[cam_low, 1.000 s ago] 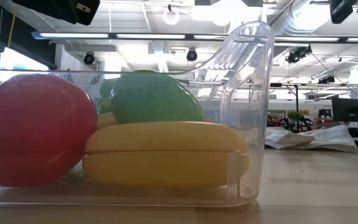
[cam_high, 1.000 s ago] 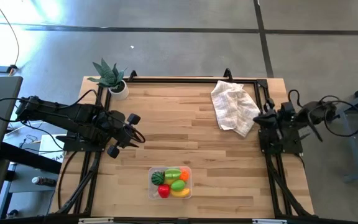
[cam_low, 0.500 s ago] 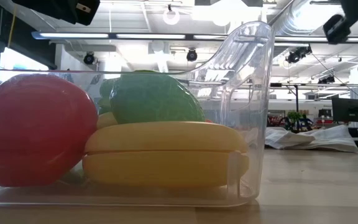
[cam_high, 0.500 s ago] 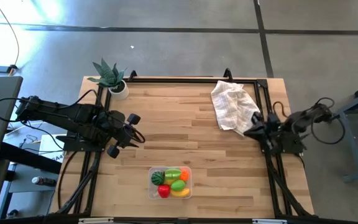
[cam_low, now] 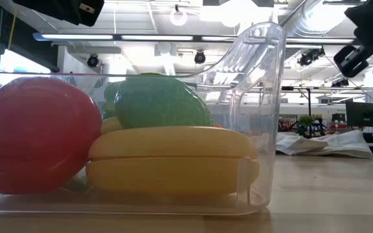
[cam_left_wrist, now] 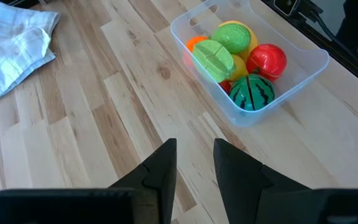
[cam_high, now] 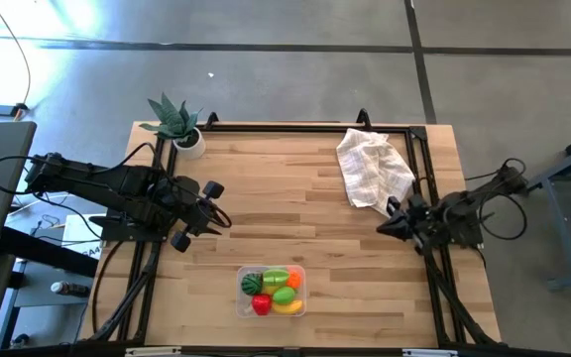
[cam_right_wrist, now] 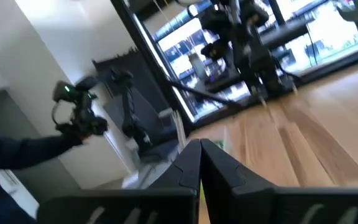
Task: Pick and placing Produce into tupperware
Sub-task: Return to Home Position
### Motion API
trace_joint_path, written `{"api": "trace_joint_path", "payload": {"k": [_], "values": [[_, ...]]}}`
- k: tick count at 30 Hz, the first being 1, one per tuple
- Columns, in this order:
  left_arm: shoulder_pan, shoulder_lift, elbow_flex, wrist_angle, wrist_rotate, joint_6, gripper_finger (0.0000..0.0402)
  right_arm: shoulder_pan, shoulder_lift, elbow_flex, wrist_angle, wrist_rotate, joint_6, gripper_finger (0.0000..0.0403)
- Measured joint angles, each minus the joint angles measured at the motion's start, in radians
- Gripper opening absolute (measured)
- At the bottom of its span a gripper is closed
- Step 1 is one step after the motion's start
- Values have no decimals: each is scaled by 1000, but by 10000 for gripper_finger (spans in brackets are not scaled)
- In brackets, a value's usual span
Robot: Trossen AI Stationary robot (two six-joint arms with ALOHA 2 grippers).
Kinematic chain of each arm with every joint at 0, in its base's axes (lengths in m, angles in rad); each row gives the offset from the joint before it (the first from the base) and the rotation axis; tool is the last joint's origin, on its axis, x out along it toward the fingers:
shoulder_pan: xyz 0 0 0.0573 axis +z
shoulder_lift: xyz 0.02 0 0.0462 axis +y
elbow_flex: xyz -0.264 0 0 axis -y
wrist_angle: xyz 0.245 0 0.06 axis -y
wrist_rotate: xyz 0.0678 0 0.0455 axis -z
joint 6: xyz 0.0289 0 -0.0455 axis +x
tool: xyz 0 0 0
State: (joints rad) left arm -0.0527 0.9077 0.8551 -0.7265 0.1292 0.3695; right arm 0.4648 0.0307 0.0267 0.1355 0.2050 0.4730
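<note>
The left gripper (cam_high: 216,210) is held at the left edge of the wooden table (cam_high: 295,188), above the boards and pointed toward the table's middle. Its fingers (cam_left_wrist: 163,168) are set a narrow gap apart, and nothing is held between them. A potted plant (cam_high: 176,121) is located at the far left corner.

The tupperware (cam_high: 299,297) is placed near the front edge, slightly left of centre, well apart from both grippers. The produce is contained in it:
- a watermelon (cam_left_wrist: 252,92)
- a red fruit (cam_left_wrist: 267,60)
- a banana (cam_low: 173,168), laid against the front wall beside the red fruit
- a green ridged piece (cam_left_wrist: 213,59)
- a yellow-green fruit (cam_left_wrist: 232,36)
- an orange piece (cam_left_wrist: 196,43)

A crumpled white checked cloth (cam_high: 373,171) is laid on the far right part of the table. The right gripper (cam_high: 390,224) is positioned at the right edge, just beside the near corner of that cloth, and is pointed toward the centre. Its fingers (cam_right_wrist: 188,168) are pressed together, and nothing is gripped.
</note>
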Motion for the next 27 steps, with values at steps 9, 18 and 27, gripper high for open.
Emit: {"api": "trace_joint_path", "payload": {"k": [9, 18, 27], "values": [[0, -3, 9, 175, 9, -76, 95, 0, 0, -17, -4, 49, 1, 0], [-21, -300, 223, 183, -1, 20, 95, 0, 1, -17, -43, 75, -1, 0], [-46, -639, 75, 138, -91, -2, 95, 0, 2, -17, -51, 75, -2, 0]]}}
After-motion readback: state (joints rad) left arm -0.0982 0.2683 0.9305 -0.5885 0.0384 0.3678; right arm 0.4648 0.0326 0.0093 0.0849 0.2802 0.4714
